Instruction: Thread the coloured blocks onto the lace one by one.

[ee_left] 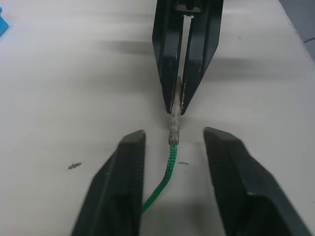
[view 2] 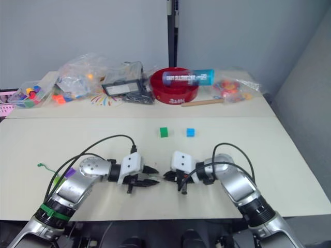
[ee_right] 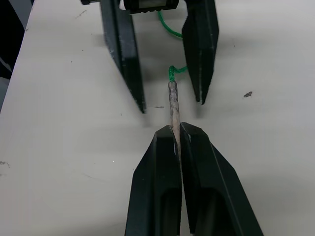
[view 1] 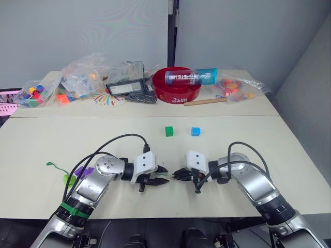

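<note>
Pale counter [view 1: 51, 155] under a grey wall, clutter of toy bags and a red bowl [view 1: 177, 85] along its far edge. Near the left edge, the lace [view 1: 56, 167] tail lies loose beside a lime green cube [view 1: 69, 180] and a purple cube [view 1: 83, 171], both partly hidden by the left arm, so I cannot tell whether they are already strung. Left tool [ee_left: 173, 147], at the near edge a little left of centre, has its fingers spread, not touching the cord; the green cord runs between them and out toward the right tool. The stiff pale tip [ee_right: 173, 105] lies along the line joining the two tools, roughly parallel to the near edge, pointing to the robot's right. Right tool [ee_right: 178, 129], just right of centre, is pressed together, pinching that tip at its end. Toward mid-counter, well apart from both tools, sit the dark green cube [view 1: 168, 131] and the blue cube [view 1: 195, 131], green on the left, each loose. The blue one looks nearer the right arm, so the left tool probably takes over the tip and the right tool fetches the next cube, hole lined up with the tip's axis.
</note>
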